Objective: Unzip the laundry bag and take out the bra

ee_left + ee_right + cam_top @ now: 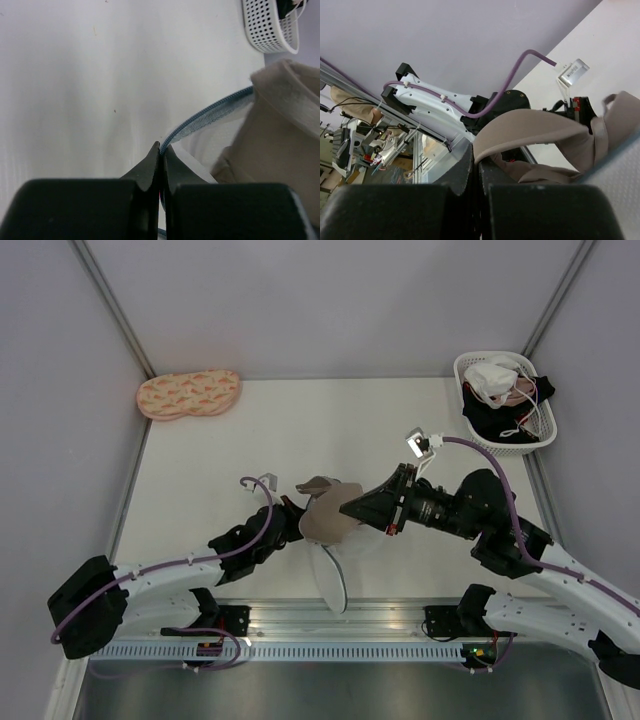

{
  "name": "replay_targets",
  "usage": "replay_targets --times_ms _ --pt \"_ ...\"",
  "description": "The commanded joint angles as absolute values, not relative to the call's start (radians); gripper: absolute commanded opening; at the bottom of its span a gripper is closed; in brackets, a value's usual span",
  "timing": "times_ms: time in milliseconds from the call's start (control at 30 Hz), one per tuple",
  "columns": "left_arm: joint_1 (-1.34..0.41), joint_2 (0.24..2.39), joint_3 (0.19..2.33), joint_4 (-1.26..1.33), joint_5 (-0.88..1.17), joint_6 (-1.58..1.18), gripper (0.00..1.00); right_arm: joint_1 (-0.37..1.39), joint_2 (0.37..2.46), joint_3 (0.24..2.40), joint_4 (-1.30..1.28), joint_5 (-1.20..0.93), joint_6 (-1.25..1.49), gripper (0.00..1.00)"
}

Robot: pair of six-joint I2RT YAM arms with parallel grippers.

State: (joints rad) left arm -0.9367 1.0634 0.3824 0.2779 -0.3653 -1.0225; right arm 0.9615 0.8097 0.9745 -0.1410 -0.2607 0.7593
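The left gripper [161,148] is pressed together on the blue-grey hoop rim of the small translucent white mesh laundry bag [215,117], at the near centre of the white table [75,75]. The right gripper [476,154] pinches the cup edge of the taupe soft-fabric bra [535,131], which sits between the two grippers over the bag. The zip slider and the bra's straps cannot be made out.

The left arm [160,570] and right arm [560,578] share one build: glossy white link shells joined by black joint housings, each on a black base block [222,618] at the near edge. A purple cable [478,447] runs along each arm to a small silver camera box [417,443]. The left gripper [161,146] and right gripper [475,150] have matte black fingers tapering to thin tips.
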Motion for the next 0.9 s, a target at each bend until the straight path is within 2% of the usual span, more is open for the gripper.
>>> replay_targets --times_ms 0,333,467,500,567,600,667,733,867 --pt "-0.93 1.1 0.417 0.24 -0.399 -0.977 0.02 0.959 0.77 1.0 -0.035 -0.273 0.752 0.0" --pt "-0.93 1.129 0.379 0.202 -0.385 -0.991 0.02 0.957 0.808 1.121 -0.017 -0.236 0.692 0.0" --pt "-0.93 1.126 0.376 0.193 -0.377 -0.982 0.02 0.957 0.856 1.274 -0.18 -0.071 0.605 0.01" --pt "-0.93 1.123 0.376 0.178 -0.374 -0.98 0.02 0.959 0.871 1.317 -0.234 0.063 0.582 0.01" --pt "-0.931 1.102 0.371 0.166 -0.37 -0.98 0.02 0.957 0.931 1.438 -0.376 0.2 0.519 0.01" --pt "-0.93 1.089 0.364 0.15 -0.367 -0.98 0.02 0.957 0.957 1.483 -0.429 0.371 0.503 0.0" --pt "-0.931 1.057 0.354 0.132 -0.362 -0.98 0.02 0.957 1.054 1.613 -0.573 0.518 0.453 0.0" --pt "-0.93 1.003 0.344 0.098 -0.357 -0.974 0.02 0.942 1.144 1.675 -0.624 0.616 0.424 0.0" --pt "-0.93 0.91 0.341 0.029 -0.35 -0.963 0.02 0.815 1.233 1.744 -0.65 0.635 0.403 0.01"
